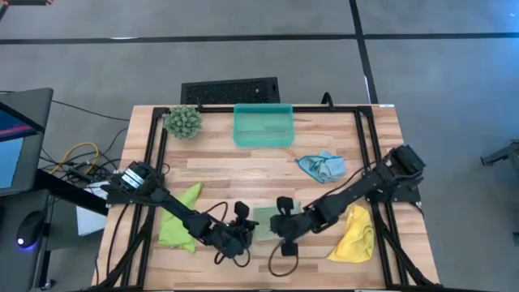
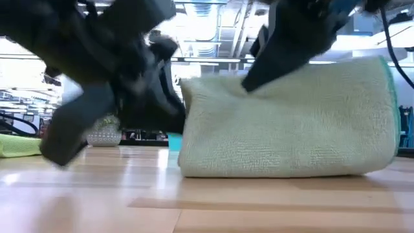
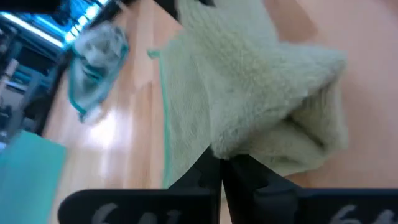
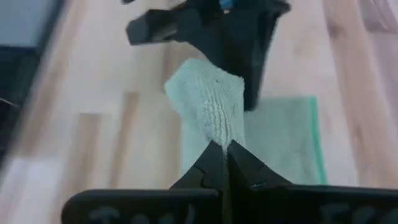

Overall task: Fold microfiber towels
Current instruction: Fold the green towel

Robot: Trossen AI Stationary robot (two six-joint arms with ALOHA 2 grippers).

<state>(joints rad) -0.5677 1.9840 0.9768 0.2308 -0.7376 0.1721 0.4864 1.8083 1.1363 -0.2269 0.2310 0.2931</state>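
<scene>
The pale sage green towel (image 1: 266, 223) lies near the table's front edge, between my two grippers. In the low view, part of the pale sage green towel (image 2: 291, 123) stands up from the table. My left gripper (image 3: 222, 165) is shut, empty, beside its left end, and my right gripper (image 4: 225, 149) is shut on it from the right. A lime green towel (image 1: 180, 217) lies crumpled at the left, a yellow towel (image 1: 354, 235) at the right, and a light blue towel (image 1: 322, 166) behind the right arm. My left gripper is shut beside a bunched, doubled-over part of the sage towel (image 3: 249, 143), with nothing between its two fingers, slanting down from the table's left. That part is raised; the rest spreads on the wood. My right gripper pinches a raised peak of the same towel (image 4: 214, 124) between its fingertips, slanting down from the right. The cloth rises in a ridge to the fingers, and its flat part (image 4: 280, 137) lies on the table.
A teal plastic tray (image 1: 263, 126) stands at the far middle, with a spiky green plant ball (image 1: 183, 122) to its left. Black frame rails (image 1: 150, 162) run along both sides of the table. Bare wood shows in the middle (image 1: 243, 174).
</scene>
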